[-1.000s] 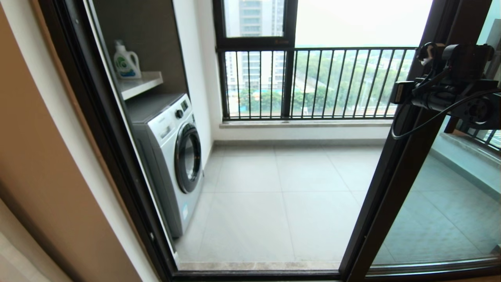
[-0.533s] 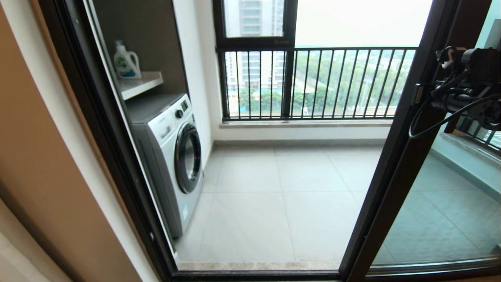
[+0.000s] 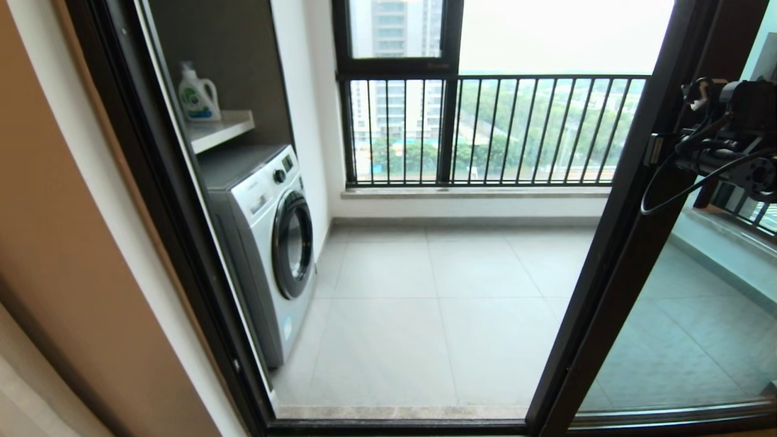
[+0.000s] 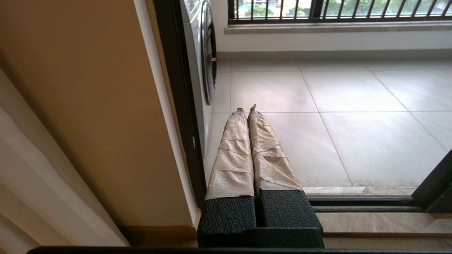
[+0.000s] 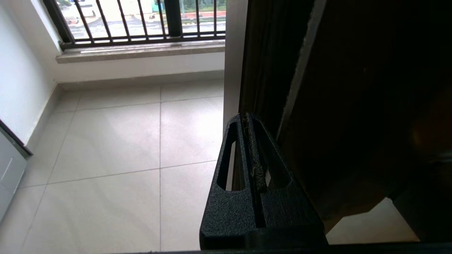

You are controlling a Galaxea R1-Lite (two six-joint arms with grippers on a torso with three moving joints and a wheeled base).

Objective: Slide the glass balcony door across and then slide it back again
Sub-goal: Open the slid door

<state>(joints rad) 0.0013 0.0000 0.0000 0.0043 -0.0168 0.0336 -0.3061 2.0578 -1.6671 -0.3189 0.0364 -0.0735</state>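
The glass balcony door [image 3: 661, 315] stands slid well over to the right of the opening, so the doorway onto the balcony is mostly clear; judging from this, the first slide looks done or nearly so, and sliding it back across is what remains. The door is a tall pane of clear, faintly green-tinted glass in a slim, dark brown-black frame, its leading stile [image 3: 613, 267] running from the threshold track up past the top of the head view, with a small pale fitting on that stile at about the height of the arm. The right gripper [image 5: 249, 148] is raised just beside the stile's edge, its black fingers pressed together with nothing between them; whether it actually touches the frame cannot be told. The left gripper [image 4: 247, 116] is parked low near the left door jamb, its taped fingers together and empty, pointing out over the balcony floor [image 3: 437, 303]. Through the opening a washing machine [image 3: 273, 243] sits against the left wall with a detergent bottle [image 3: 195, 94] on a shelf above it, and a window with black railing bars [image 3: 485, 130] closes the far side.
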